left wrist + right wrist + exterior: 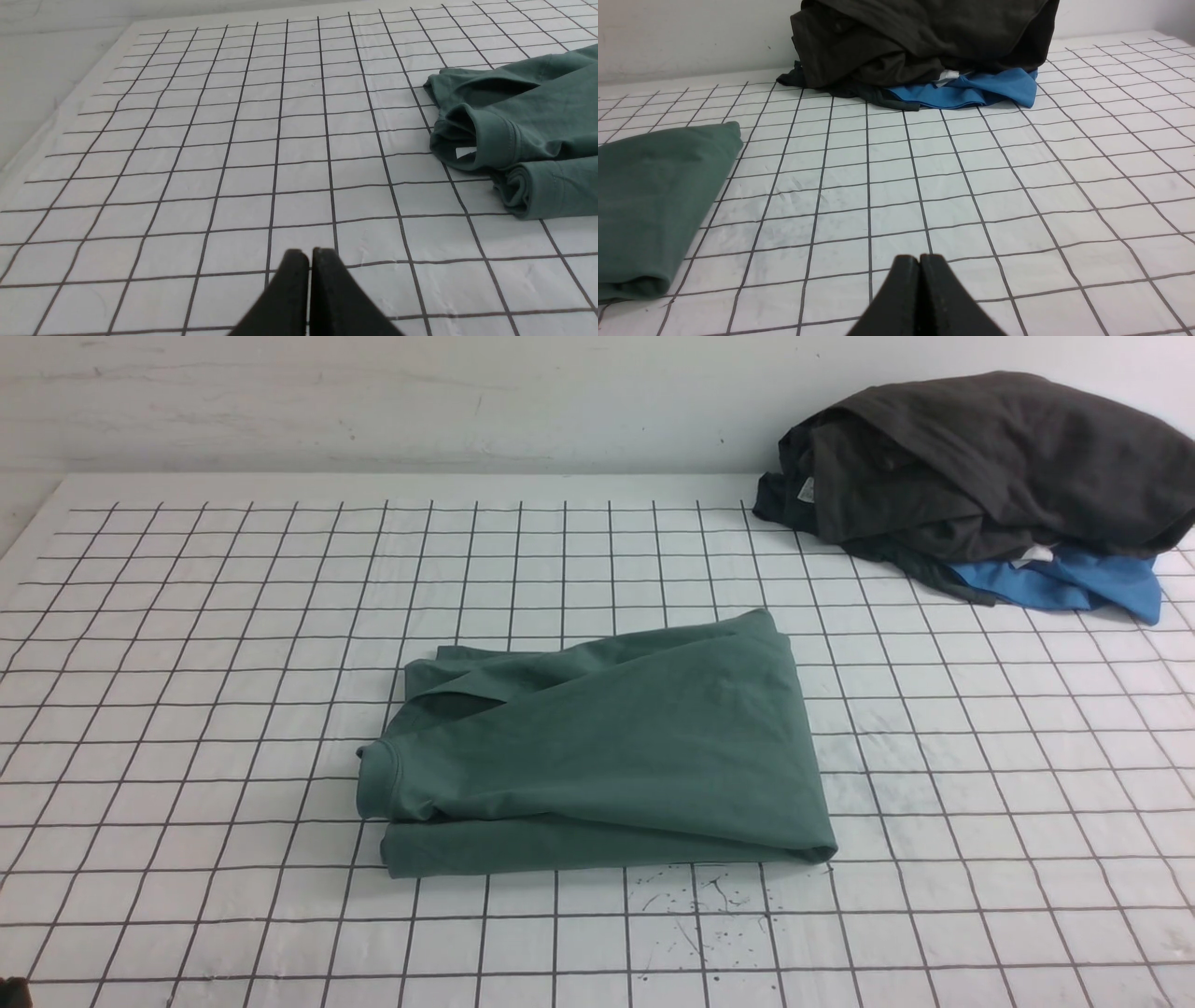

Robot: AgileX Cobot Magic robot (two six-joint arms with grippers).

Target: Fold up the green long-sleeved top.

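The green long-sleeved top [607, 747] lay folded into a rough rectangle near the middle of the table [187, 709], which was covered by a white sheet ruled with a dark grid. Its ribbed crew neck [381, 782] pointed toward nine o'clock in the front view, and a folded band of fabric ran along the edge at six o'clock. In the left wrist view a small white label [466, 152] showed inside the neck opening, and a rolled cuff or hem [528, 193] sat just beside it.

At about two o'clock from the top, well apart from it and close to the back wall [373, 401], a dark charcoal-grey garment [990, 457] lay heaped over a bright blue garment [1074, 583], whose edge stuck out beneath it.

The left fingers [309, 261] were pressed together with nothing between them, above bare grid and clear of the top. The right fingers [919, 265] were likewise closed tight and empty, above bare grid on the near side of the top and the heap. Dark specks [695, 896] marked the sheet just past the top's six o'clock edge.
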